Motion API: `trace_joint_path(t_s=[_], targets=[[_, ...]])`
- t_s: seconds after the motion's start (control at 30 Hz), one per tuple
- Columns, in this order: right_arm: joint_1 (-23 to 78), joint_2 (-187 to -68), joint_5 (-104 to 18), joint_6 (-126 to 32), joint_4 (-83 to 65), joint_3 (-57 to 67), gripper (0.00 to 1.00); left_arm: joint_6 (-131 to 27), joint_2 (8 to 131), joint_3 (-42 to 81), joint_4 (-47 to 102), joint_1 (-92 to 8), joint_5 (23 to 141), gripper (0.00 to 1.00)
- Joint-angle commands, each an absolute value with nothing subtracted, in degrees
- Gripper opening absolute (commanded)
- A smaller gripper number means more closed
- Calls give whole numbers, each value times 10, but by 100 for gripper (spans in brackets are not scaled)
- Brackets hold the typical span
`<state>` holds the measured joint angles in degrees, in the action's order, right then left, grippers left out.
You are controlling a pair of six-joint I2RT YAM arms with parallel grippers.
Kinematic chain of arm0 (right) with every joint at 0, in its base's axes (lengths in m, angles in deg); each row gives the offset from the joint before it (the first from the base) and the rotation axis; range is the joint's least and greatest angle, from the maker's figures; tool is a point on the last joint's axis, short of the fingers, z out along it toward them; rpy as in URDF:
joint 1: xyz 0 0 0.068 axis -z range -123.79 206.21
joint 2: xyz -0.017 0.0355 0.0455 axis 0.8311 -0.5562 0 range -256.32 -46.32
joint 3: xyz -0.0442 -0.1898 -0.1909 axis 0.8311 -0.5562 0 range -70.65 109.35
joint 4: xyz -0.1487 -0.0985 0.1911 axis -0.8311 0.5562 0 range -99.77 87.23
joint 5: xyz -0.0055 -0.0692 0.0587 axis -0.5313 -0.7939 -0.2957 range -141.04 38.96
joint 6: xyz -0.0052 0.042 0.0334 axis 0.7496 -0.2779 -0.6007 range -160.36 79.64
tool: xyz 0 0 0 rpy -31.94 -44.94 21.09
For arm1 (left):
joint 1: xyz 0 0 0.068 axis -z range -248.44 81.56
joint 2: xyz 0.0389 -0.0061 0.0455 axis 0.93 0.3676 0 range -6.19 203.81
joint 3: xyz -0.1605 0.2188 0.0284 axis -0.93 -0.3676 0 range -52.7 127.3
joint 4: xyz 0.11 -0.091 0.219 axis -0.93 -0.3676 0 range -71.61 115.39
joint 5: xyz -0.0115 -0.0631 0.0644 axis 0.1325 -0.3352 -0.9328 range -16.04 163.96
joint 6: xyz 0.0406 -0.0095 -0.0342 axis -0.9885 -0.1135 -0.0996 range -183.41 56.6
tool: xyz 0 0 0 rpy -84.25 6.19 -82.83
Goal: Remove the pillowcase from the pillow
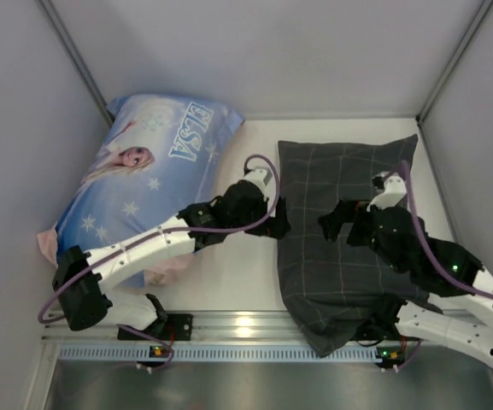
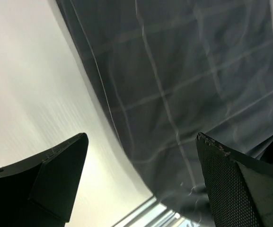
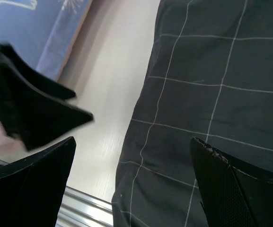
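Observation:
The dark grey pillowcase (image 1: 331, 171) with a thin light grid lies flat on the table, right of centre, its near end draped over the front rail. The pillow does not show; only the checked fabric is visible. My left gripper (image 1: 278, 218) hovers at the case's left edge, jaws wide open, with fabric (image 2: 183, 85) and bare table below them and nothing between the fingers (image 2: 142, 137). My right gripper (image 1: 331, 224) stands open over the middle of the case (image 3: 212, 94), also holding nothing (image 3: 132, 139).
A larger blue ELSA-print pillow (image 1: 152, 171) lies at the left against the wall. An aluminium rail (image 1: 246, 329) runs along the table's near edge. Grey walls close in the left, back and right sides. A strip of white table (image 1: 229, 273) separates the two pillows.

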<state>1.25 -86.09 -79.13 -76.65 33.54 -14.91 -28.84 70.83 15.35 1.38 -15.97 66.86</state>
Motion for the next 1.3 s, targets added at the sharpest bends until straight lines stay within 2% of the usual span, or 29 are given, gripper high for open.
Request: trace_joint_path(t_s=[0.0,0.1,0.23,0.53,0.57,0.6,0.63,0.67,0.7,0.8,0.87,0.9,0.97,1.1,1.17,1.2,1.23,1.27], targets=[[17,-834,-843,-786,404,-77,99,-227,707,53,110,-134,734,99],[18,-824,-853,-773,426,-40,99,-199,726,7,202,-85,796,99],[17,-811,-871,-760,434,-25,99,-187,793,15,228,-3,791,99],[17,-795,-854,-754,438,-33,99,-137,933,27,408,16,875,99],[17,-794,-855,-754,439,-35,99,-143,945,40,404,14,878,94],[18,-793,-854,-754,439,-38,99,-145,964,60,397,9,878,83],[18,-791,-853,-758,439,-39,99,-146,966,64,395,-7,877,40],[18,-792,-848,-759,439,-41,99,-141,965,63,398,-21,883,7],[17,-794,-845,-760,439,-43,99,-135,951,51,403,-39,886,0],[18,-804,-833,-760,438,-59,99,-139,875,23,372,-125,881,0],[16,-825,-820,-749,438,-67,99,-186,795,35,297,-179,809,0],[17,-834,-815,-744,438,-75,99,-204,772,47,208,-193,776,0],[17,-866,-802,-728,436,-83,99,-247,720,85,143,-241,746,0],[17,-927,-744,-693,404,-111,98,-275,674,107,81,-384,814,0],[17,-962,-672,-674,363,-123,97,-298,681,124,54,-410,841,0],[16,-972,-642,-665,345,-137,96,-304,687,131,44,-417,862,6],[16,-996,-589,-648,313,-142,94,-308,695,136,36,-416,873,21],[8,-1010,-574,-643,300,-147,93,-305,704,133,36,-417,884,42]])
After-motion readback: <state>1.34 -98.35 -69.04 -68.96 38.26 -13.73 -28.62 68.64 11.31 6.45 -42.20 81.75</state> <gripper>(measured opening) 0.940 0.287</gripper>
